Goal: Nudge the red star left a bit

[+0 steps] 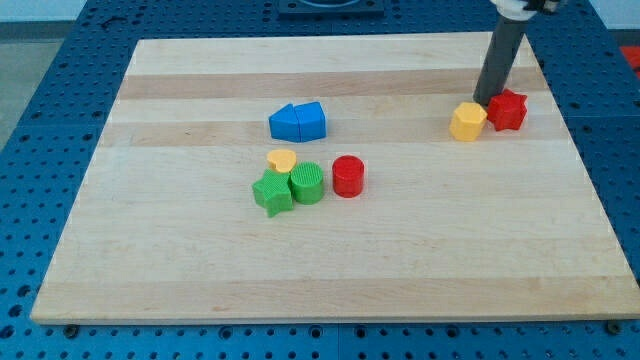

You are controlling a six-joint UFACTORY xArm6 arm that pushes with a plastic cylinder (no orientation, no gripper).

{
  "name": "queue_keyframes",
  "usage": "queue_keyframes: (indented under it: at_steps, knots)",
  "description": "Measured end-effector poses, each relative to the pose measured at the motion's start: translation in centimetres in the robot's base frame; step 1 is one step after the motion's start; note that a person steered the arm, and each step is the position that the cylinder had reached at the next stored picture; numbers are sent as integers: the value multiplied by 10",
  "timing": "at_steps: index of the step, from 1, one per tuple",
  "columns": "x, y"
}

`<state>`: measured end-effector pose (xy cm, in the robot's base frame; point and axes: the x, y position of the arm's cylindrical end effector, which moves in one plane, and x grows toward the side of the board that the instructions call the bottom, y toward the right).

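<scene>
Tip [486, 102] down at upper-left edge of red star [508, 109], yellow block [467, 121] touching its left. No claw fitted, nothing grasped. Probably light, rigid, sliding easily on desk [200, 260]; best pushed from right face.

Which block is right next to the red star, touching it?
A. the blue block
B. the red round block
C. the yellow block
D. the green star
C: the yellow block sits against the red star on the star's view-left side, with my tip just above where they meet; the other blocks lie far off toward the view's left.
</scene>
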<state>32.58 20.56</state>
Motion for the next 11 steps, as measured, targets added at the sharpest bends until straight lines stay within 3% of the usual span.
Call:
queue_keyframes:
  at_steps: [1, 2, 5, 7, 9, 11]
  knots:
    - [-45, 5]
    - [-47, 26]
    - [-14, 50]
    - [32, 43]
    - [32, 37]
    - [-13, 36]
